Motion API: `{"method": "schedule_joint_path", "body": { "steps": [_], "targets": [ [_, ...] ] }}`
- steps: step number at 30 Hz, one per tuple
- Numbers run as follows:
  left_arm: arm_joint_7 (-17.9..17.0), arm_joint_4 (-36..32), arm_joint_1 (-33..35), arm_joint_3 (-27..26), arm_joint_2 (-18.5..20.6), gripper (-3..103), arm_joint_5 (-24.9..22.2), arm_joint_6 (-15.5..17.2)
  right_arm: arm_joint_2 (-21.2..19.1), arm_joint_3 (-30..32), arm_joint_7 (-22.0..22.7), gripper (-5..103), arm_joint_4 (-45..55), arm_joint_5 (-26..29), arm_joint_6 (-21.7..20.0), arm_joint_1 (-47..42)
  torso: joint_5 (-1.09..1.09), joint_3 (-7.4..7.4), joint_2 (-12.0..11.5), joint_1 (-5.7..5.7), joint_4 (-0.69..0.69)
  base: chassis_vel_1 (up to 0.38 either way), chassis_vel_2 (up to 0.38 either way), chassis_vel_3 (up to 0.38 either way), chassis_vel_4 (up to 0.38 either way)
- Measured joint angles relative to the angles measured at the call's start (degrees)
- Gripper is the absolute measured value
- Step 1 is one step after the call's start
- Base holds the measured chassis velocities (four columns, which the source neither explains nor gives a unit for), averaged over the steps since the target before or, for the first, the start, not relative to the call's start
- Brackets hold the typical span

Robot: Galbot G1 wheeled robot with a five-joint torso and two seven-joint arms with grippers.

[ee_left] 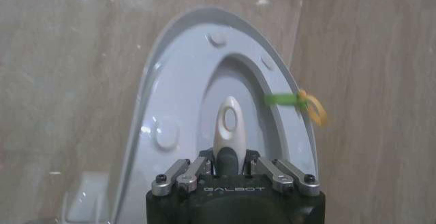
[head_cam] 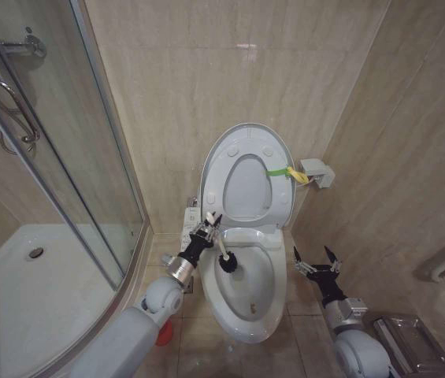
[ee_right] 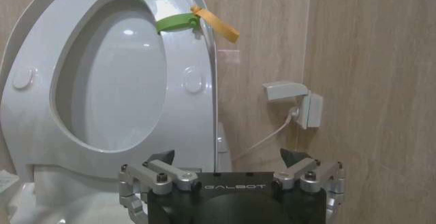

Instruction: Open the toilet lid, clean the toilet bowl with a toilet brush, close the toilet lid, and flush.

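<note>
The left gripper (head_cam: 208, 226) holds the toilet brush (head_cam: 225, 256) tight by its handle, bristle head inside the toilet bowl (head_cam: 246, 327). Scrubbing should follow the inner wall, under the rim. The right gripper (head_cam: 317, 263) waits wide open beside the bowl. Behind the bowl, the toilet lid (head_cam: 220, 161) stands upright, leaving free room above.
</note>
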Motion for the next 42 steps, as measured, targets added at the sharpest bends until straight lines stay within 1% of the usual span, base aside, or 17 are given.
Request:
{"method": "schedule_joint_path", "body": {
  "steps": [8,16,21,42],
  "targets": [
    [-0.70,4.20,0.83,2.42,-1.65,26,3.35,-1.29,0.00,0.00,0.00,100,0.00,0.00,0.00,0.00,0.00,0.00,0.00,0.00,0.00,0.000,0.000,0.000,0.000],
    [-1.39,7.26,1.08,4.83,-2.02,26,5.48,-1.73,0.00,0.00,0.00,100,0.00,0.00,0.00,0.00,-0.01,0.00,0.00,-0.01,0.00,0.000,0.000,0.000,0.000],
    [-1.44,8.35,0.93,5.34,-2.23,26,5.58,-1.77,0.00,0.00,0.00,100,0.00,0.00,0.00,0.00,-0.01,0.00,0.00,-0.01,0.00,0.000,0.000,0.000,0.000],
    [-1.21,8.52,2.10,5.00,-2.68,26,5.86,-1.88,0.00,0.00,0.00,100,0.00,0.00,0.00,-0.02,-0.01,-0.02,0.01,-0.03,-0.01,0.023,-0.022,-0.028,0.021]
  ]
}}
